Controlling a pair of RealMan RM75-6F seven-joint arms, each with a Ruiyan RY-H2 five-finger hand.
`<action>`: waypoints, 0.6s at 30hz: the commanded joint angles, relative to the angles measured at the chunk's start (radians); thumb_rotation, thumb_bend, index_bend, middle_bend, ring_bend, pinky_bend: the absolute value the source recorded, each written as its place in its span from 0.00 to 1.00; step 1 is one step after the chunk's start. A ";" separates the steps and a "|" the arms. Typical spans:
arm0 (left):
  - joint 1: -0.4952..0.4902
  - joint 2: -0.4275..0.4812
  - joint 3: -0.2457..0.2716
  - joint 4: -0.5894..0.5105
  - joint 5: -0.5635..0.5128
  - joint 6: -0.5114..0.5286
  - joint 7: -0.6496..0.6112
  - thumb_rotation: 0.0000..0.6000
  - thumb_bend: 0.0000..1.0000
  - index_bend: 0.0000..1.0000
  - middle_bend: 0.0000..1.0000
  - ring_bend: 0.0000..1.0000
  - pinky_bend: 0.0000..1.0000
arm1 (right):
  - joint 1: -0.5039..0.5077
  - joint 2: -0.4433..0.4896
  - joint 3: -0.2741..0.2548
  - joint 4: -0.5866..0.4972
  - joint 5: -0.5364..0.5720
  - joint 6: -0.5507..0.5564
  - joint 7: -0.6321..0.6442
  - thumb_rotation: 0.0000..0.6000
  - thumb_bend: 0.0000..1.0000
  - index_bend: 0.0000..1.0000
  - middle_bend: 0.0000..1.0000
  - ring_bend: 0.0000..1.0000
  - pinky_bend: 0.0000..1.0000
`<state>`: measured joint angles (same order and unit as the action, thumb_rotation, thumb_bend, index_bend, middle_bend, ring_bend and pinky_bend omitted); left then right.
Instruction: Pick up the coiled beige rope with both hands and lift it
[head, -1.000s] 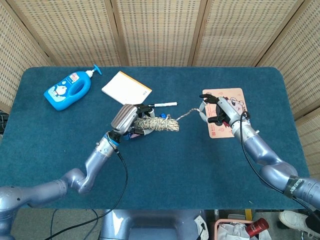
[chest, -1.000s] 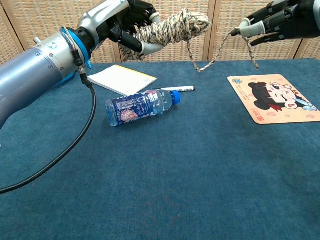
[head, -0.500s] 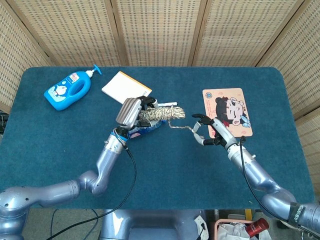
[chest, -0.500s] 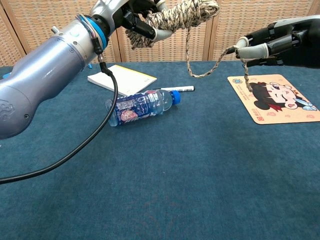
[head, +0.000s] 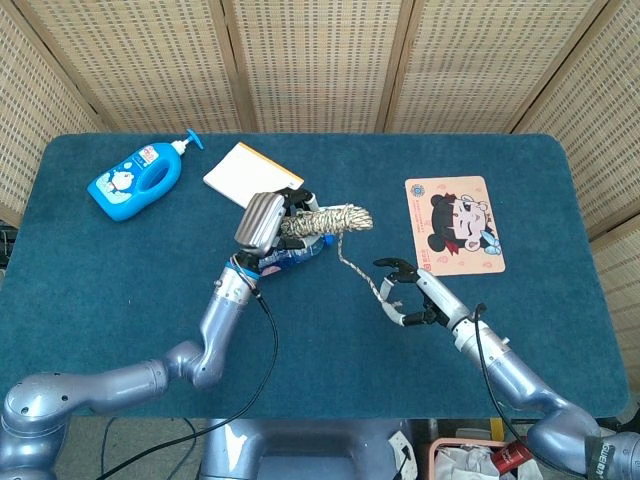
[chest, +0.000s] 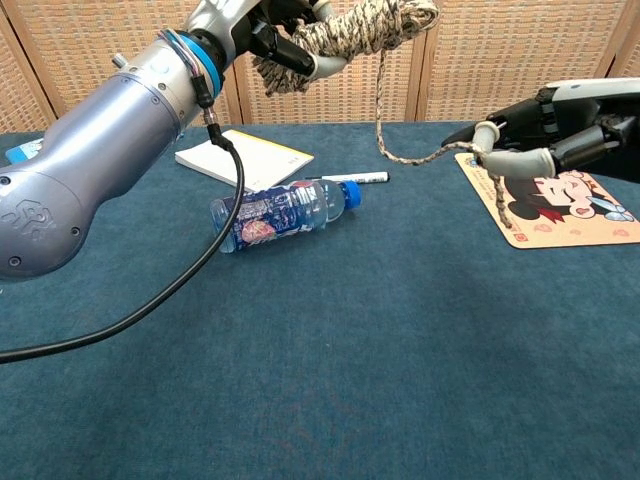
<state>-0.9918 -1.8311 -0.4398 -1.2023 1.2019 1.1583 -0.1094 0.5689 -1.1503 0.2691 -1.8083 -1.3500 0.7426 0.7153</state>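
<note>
My left hand (head: 270, 222) (chest: 270, 35) grips the coiled beige rope (head: 328, 220) (chest: 362, 28) and holds it high above the table. A loose strand (head: 358, 272) (chest: 400, 155) hangs from the coil and runs down to my right hand (head: 403, 294) (chest: 545, 135). That hand pinches the strand between thumb and finger, and the short tail dangles below it over the mat's left edge. The right hand sits lower than the coil, to its right.
On the blue table (chest: 350, 380) lie a plastic water bottle (chest: 278, 215), a marker pen (chest: 355, 178), a notepad (head: 252, 174) (chest: 242, 158), a blue soap dispenser (head: 135, 181) and a cartoon mat (head: 453, 224) (chest: 555, 198). Wicker screens stand behind.
My right hand has dropped and come towards the near side, drawing the strand down with it. My left hand has raised the coil a little higher.
</note>
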 joint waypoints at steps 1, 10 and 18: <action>0.005 0.008 0.004 -0.007 0.010 0.006 -0.003 1.00 0.75 0.67 0.59 0.50 0.58 | -0.008 0.004 -0.055 0.031 -0.122 0.034 -0.022 1.00 0.50 0.71 0.12 0.00 0.00; 0.030 0.051 0.016 -0.086 0.036 0.024 0.013 1.00 0.75 0.67 0.59 0.50 0.58 | -0.017 0.034 -0.157 0.117 -0.333 0.153 -0.173 1.00 0.00 0.14 0.00 0.00 0.00; 0.058 0.123 0.039 -0.185 0.081 0.047 0.059 1.00 0.75 0.67 0.59 0.50 0.58 | -0.111 0.040 -0.210 0.180 -0.388 0.349 -0.397 1.00 0.00 0.13 0.00 0.00 0.00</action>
<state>-0.9411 -1.7187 -0.4070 -1.3747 1.2756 1.1989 -0.0592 0.4967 -1.1125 0.0841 -1.6625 -1.7100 1.0281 0.3810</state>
